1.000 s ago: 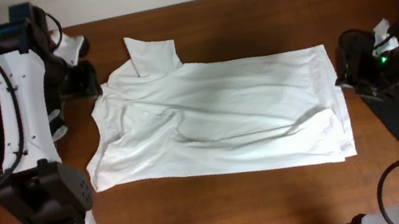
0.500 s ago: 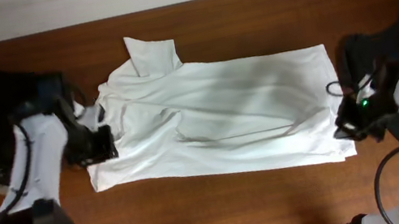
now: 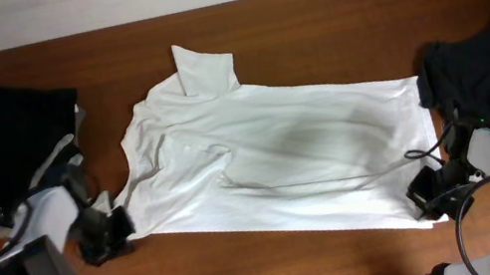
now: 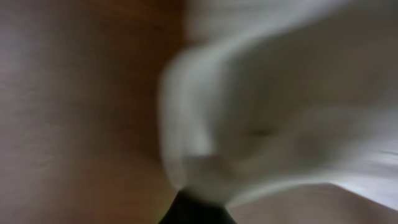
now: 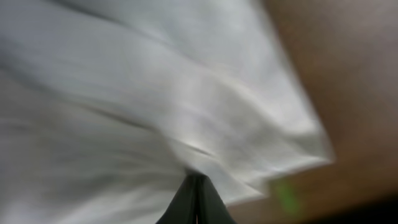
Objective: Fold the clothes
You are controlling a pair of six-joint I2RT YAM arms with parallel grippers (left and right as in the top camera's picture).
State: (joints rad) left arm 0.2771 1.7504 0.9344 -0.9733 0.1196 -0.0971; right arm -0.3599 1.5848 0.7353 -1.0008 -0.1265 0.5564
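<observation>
Grabbing the near edge of the white T-shirt [image 3: 278, 152] for a first fold, looks like: right gripper [image 3: 430, 196] pinching the hem, left gripper [image 3: 105, 233] can't tell (too blurry). Next, open both.

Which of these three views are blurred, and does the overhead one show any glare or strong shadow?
Overhead: sharp and evenly lit, no glare; only a soft grey shade on the middle of the white shirt. Left wrist: heavily smeared, shirt and brown table are mere soft patches. Right wrist: blurred too, though some folds of the cloth can be made out.
</observation>
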